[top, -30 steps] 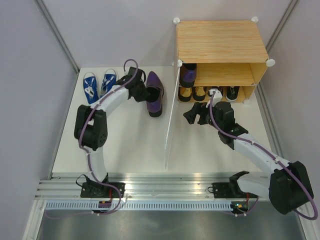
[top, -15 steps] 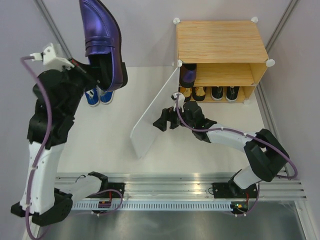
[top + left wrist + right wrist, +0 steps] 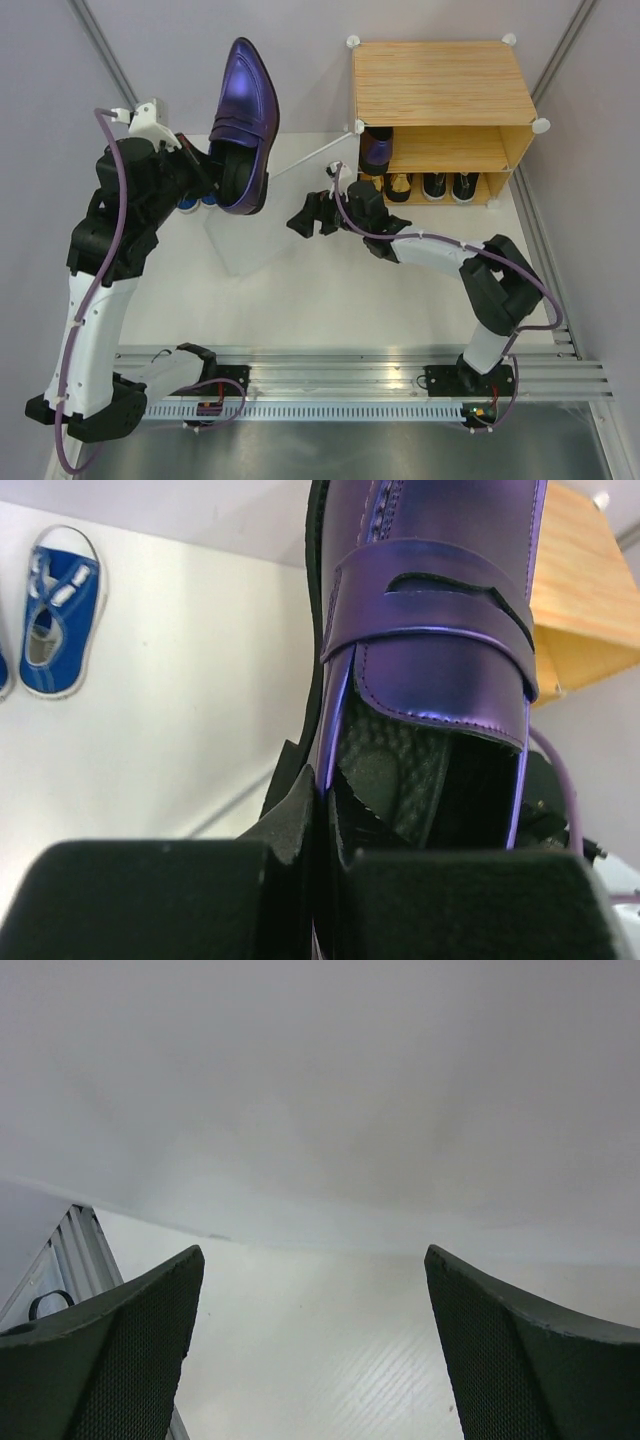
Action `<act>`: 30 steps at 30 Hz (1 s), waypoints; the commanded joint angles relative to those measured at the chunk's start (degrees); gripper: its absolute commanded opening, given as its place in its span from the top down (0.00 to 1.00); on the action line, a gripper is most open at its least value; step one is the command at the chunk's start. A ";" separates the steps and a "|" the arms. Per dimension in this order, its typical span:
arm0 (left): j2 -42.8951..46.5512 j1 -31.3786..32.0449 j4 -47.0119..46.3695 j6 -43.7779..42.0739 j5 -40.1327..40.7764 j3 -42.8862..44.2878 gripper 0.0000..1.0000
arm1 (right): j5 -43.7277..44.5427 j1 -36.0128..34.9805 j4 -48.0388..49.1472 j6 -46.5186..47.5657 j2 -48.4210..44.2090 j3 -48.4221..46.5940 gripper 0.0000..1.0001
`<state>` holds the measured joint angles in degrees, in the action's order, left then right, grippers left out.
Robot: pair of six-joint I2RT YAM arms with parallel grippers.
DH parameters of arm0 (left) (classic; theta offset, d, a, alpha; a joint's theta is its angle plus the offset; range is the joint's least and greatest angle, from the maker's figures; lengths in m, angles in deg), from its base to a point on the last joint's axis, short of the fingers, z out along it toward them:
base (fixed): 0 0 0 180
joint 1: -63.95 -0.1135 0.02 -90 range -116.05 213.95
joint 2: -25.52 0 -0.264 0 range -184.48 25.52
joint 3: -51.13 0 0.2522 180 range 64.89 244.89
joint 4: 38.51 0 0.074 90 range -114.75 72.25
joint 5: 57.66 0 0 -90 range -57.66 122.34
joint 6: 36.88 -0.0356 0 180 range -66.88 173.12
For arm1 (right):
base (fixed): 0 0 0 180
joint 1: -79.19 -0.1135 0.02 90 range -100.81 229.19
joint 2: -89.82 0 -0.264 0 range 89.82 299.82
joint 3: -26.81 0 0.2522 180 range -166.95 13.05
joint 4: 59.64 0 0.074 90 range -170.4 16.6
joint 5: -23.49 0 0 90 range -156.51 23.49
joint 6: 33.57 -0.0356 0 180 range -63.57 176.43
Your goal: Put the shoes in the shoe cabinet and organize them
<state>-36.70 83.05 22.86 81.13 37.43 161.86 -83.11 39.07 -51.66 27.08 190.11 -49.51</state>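
— Since the earlier frame, the white door [image 3: 250, 235] has swung wider, toward 8 o'clock. The left arm has carried the purple dress shoe [image 3: 243, 110] toward 10 o'clock.
— Grippers?
— The left gripper [image 3: 215, 168] is clamped tight on the shoe's heel rim, high above the counter [image 3: 300, 300], toe at 12 o'clock. The right gripper [image 3: 303, 215] gapes wide and holds nothing, just beside the door.
— And the rest?
— The shoe cabinet [image 3: 440, 85] is at 1 o'clock. The other purple shoe [image 3: 375, 148] is on its upper shelf, with the gold shoes [image 3: 385, 186] and black shoes [image 3: 450, 186] below. The blue sneakers [image 3: 55, 610] are at 10 o'clock.

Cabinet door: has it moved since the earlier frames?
Yes. The white door has swung further open, its free edge sweeping left, away from the front of the fixed shoe cabinet.
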 commanded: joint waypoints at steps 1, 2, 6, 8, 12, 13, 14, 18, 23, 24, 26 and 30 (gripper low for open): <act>2.28 0.16 -6.83 -1.91 -8.48 1.82 0.98 | 3.14 0.22 -2.74 2.53 -8.41 2.87 0.06; 2.10 0.16 -6.92 -1.91 -9.90 1.91 0.98 | 6.81 0.13 -6.15 4.36 -10.62 3.93 0.06; 0.61 1.90 -7.36 -0.94 -16.67 1.30 0.98 | 20.40 0.39 -14.33 6.31 -25.11 11.65 0.03; 0.61 4.80 -8.41 -1.20 -17.13 0.07 0.98 | 26.94 0.48 -19.24 5.79 -34.95 13.95 0.02; -0.10 20.22 -10.17 -2.96 -11.25 -2.83 0.98 | 43.27 0.83 -27.34 3.42 -49.46 18.87 0.02; -0.53 23.07 -10.52 -3.48 -8.71 -3.71 0.98 | 46.36 0.83 -29.28 2.11 -54.10 19.23 0.02; -1.41 25.53 -11.66 -3.49 -7.73 -6.15 0.98 | 48.92 0.83 -32.95 1.40 -56.32 19.50 0.02; -1.95 31.79 -18.66 4.82 -5.70 -17.66 0.98 | 59.39 1.01 -41.23 -4.92 -65.73 22.30 0.02; -5.89 32.76 -29.23 16.36 -8.16 -33.32 0.98 | 61.77 0.92 -50.45 -11.16 -73.47 24.42 0.02; -7.20 33.20 -31.68 18.72 -7.98 -34.38 0.98 | 61.95 0.92 -51.17 -11.44 -74.27 25.20 0.02; -10.55 35.04 -33.72 21.89 -5.27 -37.63 0.98 | 61.17 0.92 -51.70 -10.74 -76.03 26.17 0.02; -15.29 35.40 -43.12 31.81 -2.10 -44.23 0.98 | 60.02 0.92 -51.71 -9.86 -76.12 28.02 0.02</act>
<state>-52.17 117.67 -2.99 100.69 33.51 117.97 -24.16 40.04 -100.97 18.01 113.98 -22.48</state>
